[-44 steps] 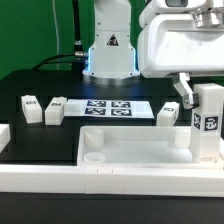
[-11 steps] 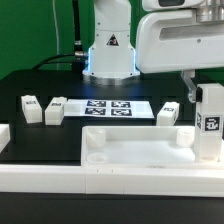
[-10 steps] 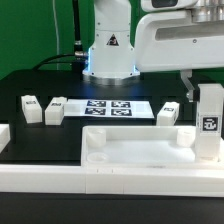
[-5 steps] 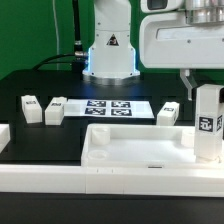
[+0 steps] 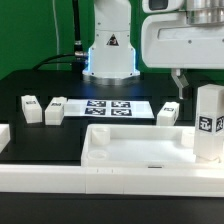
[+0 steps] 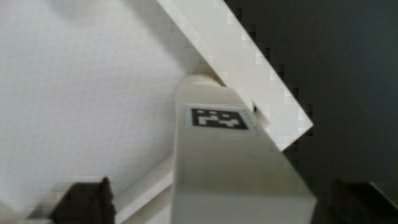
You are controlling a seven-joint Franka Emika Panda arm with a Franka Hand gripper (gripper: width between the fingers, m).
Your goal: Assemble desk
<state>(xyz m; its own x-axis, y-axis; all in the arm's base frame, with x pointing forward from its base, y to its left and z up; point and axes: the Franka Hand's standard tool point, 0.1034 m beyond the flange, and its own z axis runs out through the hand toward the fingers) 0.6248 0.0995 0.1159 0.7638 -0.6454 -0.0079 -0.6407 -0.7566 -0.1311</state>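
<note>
The white tabletop (image 5: 140, 150) lies rim up near the front rail. One white leg (image 5: 209, 122) stands upright in its corner at the exterior view's right, tag facing the camera. My gripper (image 5: 206, 88) is around the leg's top with its jaws spread; one finger (image 5: 180, 80) stands clear of the leg's side. In the wrist view the leg (image 6: 231, 160) with its tag sits between the dark fingertips (image 6: 86, 200), with gaps on both sides of my gripper (image 6: 228, 205). The tabletop (image 6: 89, 90) fills that view behind it.
Two loose legs (image 5: 32, 108) (image 5: 56, 108) lie at the exterior view's left and one (image 5: 168, 113) behind the tabletop. The marker board (image 5: 110, 108) lies at the back centre. White border rails (image 5: 100, 182) run along the front and left. The robot base (image 5: 108, 55) is behind.
The gripper rose slightly around the leg in the tabletop's corner. Its visible finger has since moved away from the leg; the leg stands still.
</note>
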